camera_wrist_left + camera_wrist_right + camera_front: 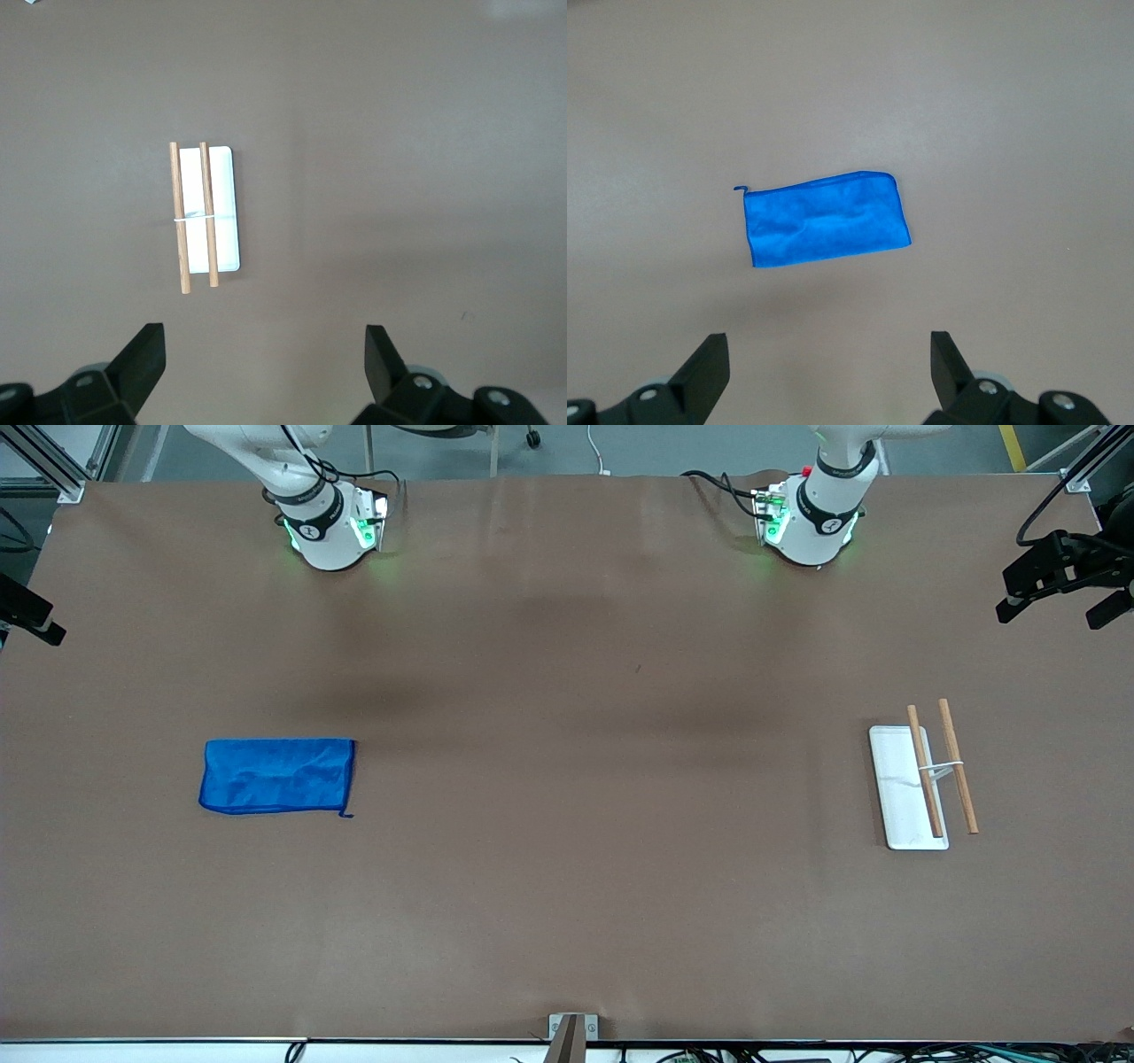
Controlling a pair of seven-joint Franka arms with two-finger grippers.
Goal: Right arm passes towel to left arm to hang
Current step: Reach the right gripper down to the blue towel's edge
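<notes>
The blue towel [276,777] lies flat on the brown table toward the right arm's end, its short loop [345,813] at one corner. It also shows in the right wrist view [826,220]. My right gripper [829,345] hangs high over the table beside the towel, open and empty. The rack, a white base [899,788] with two wooden rods [959,778], stands toward the left arm's end and shows in the left wrist view [226,212]. My left gripper [264,341] hangs high above the table beside the rack, open and empty. Both grippers show at the side edges of the front view.
The two arm bases [323,531] [811,522] stand along the table's edge farthest from the front camera. The black left gripper [1054,576] sits at the left arm's end. A small metal bracket [571,1027] sits on the nearest table edge.
</notes>
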